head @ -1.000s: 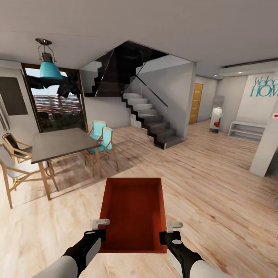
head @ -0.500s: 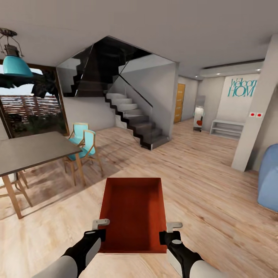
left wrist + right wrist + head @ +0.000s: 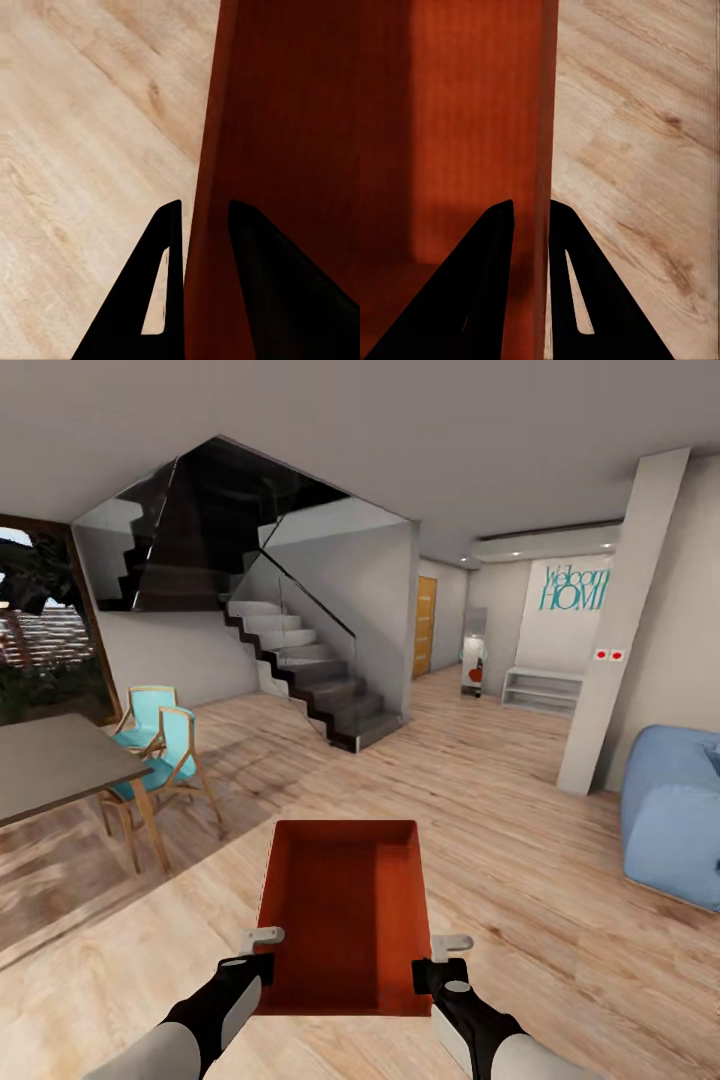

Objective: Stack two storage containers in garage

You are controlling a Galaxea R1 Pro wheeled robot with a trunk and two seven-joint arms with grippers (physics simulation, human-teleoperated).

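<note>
Swinging right since a second ago, the head camera is now taking in a blue sofa (image 3: 672, 815) at 3 o'clock, while the table (image 3: 50, 765) and turquoise chairs (image 3: 160, 745) are sliding toward 9 o'clock and the hanging lamp is gone from the frame; the box and both arms are keeping their place in the picture. From the head, the red-orange box (image 3: 345, 915) is riding open side up at 6 o'clock above the light plank floor (image 3: 520, 830), carried between the two arms. The left gripper (image 3: 262, 938) is clamping the box's left wall, the right gripper (image 3: 448, 944) its right wall. A dark staircase (image 3: 310, 675) is rising at 12 o'clock, with an orange door (image 3: 425, 626) and a "Welcome HOME" sign (image 3: 573, 589) beyond.

At the left wrist, the left gripper (image 3: 204, 217) is pinching the thin box wall (image 3: 206, 180), one black finger (image 3: 161, 292) outside and one inside.

At the right wrist, the right gripper (image 3: 531, 208) is likewise closing its fingers (image 3: 577, 292) on either face of the box wall (image 3: 544, 112), planks running past outside.
</note>
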